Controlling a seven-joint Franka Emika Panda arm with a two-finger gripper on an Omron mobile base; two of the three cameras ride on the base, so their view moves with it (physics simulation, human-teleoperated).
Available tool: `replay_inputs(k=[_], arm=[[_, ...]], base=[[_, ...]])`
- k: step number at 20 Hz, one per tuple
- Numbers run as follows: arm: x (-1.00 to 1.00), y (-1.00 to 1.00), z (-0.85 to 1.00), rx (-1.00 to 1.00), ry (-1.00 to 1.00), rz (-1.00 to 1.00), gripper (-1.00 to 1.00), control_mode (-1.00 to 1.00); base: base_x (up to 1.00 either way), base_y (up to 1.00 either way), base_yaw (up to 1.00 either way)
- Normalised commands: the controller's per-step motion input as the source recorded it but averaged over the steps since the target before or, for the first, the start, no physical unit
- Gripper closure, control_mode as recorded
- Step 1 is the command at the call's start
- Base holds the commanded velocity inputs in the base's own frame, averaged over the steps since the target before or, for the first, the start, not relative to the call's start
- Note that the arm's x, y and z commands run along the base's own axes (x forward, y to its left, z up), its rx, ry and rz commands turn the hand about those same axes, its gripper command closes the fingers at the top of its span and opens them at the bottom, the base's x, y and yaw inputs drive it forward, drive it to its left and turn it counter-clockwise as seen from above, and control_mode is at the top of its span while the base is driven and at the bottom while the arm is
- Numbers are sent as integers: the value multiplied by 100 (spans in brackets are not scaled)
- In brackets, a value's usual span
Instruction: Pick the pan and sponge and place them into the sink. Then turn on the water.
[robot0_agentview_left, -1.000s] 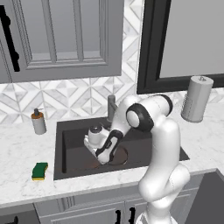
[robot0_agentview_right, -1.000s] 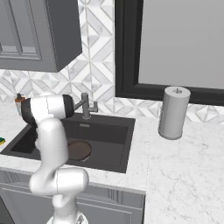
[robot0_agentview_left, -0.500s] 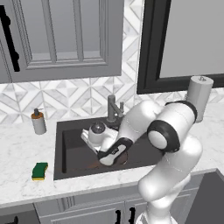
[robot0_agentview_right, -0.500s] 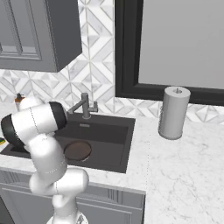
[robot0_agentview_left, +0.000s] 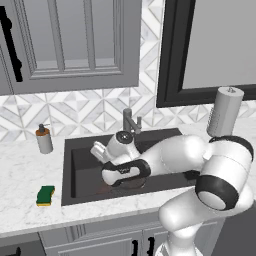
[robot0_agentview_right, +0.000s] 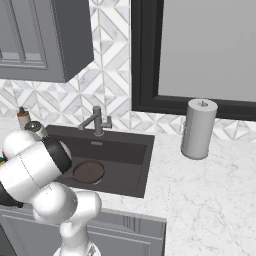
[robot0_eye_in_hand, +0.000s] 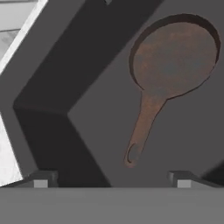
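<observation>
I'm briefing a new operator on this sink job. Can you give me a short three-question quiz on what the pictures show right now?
1. True or false: the pan lies flat on the floor of the sink.
2. Where is the sponge? A) in the basin B) on the marble counter left of the basin C) on top of the paper towel roll
3. Fill in: the gripper hangs above the pan's handle with its jaws ____ and nothing between them.

Key: 1 true; 2 B; 3 open.
</observation>
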Motion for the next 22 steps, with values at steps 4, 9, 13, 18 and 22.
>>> replay_inputs(k=[4,9,13,18,22], arm=[[-39,13,78,-3,-2,19,-100,-100],[-67,31,72,0,-2,3,-100,-100],[-49,59,73,0,7,0,-100,-100],[-40,69,40,0,12,0,-100,-100],[-12,80,5,-7,12,0,-100,-100]], base=[[0,0,0],[0,0,0],[0,0,0],[0,0,0],[0,0,0]])
